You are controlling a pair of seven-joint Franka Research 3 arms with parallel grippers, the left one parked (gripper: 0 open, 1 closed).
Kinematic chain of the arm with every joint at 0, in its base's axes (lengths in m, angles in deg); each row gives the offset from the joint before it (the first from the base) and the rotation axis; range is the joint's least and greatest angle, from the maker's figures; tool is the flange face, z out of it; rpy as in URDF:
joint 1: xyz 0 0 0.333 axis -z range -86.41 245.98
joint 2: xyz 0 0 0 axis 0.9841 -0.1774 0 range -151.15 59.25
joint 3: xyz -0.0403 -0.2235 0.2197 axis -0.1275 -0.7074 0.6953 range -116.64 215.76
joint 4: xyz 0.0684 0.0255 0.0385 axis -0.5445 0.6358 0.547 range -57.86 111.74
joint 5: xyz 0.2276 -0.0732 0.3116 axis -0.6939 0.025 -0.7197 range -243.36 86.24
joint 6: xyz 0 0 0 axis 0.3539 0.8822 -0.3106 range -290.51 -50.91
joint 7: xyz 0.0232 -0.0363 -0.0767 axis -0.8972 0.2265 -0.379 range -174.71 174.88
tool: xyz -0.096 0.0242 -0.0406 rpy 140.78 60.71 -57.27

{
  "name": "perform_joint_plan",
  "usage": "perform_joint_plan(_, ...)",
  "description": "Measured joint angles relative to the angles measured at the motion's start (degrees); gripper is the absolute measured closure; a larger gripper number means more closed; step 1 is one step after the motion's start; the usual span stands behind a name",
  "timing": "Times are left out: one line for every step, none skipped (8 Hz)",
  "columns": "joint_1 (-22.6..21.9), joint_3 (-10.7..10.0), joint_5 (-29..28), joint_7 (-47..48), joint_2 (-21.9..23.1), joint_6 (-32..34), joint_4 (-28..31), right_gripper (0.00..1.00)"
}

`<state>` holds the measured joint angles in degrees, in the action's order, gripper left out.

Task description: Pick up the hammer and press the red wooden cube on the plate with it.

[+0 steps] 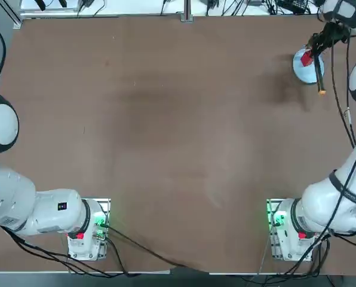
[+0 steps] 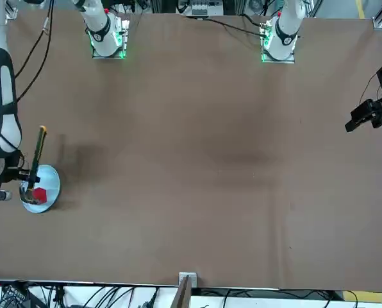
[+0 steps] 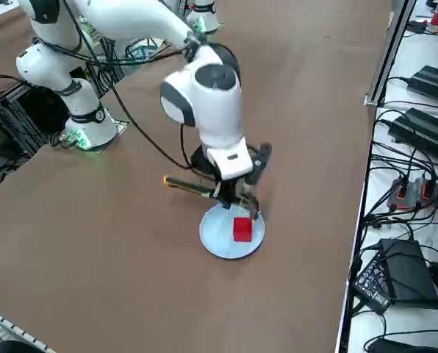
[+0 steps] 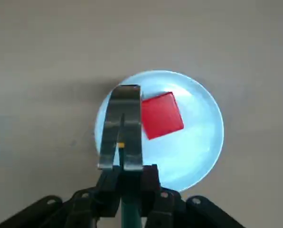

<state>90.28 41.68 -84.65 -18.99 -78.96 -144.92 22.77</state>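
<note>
Table [image 1: 166, 131] lies bare around the plate [image 1: 302, 70]; cube [image 1: 307, 58] seemingly unobstructed.

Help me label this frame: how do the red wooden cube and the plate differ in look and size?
Colour: the red wooden cube is bright red, the plate pale bluish white. Shape: the cube is blocky with square faces, the plate round and flat. Size: the plate is several times wider than the cube. Role: the cube sits on the plate, which rests on the table. Both lie under the right gripper, shut on the hammer.

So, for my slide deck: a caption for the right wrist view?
Right pincer, shut on the hammer, holds its head beside the red wooden cube over the plate.
</note>
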Motion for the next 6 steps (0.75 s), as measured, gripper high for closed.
perform_joint_plan(-0.54, 0.95, -0.19, 0.35, 2.68, 3.38, -0.27, 0.79)
perform_joint_plan(-1.77, 2.24, -0.78, 0.88, 4.86, 6.33, -0.16, 0.79)
perform_joint_plan(-3.79, 4.06, -1.85, 1.66, 5.94, 7.64, 0.28, 0.79)
perform_joint_plan(-6.66, 5.71, -2.51, 3.86, 5.99, 7.39, 1.04, 0.79)
perform_joint_plan(-10.35, 6.49, -2.66, 6.73, 5.69, 6.13, 2.18, 0.79)
perform_joint_plan(-14.21, 6.77, -2.71, 10.24, 5.41, 3.47, 3.80, 0.79)
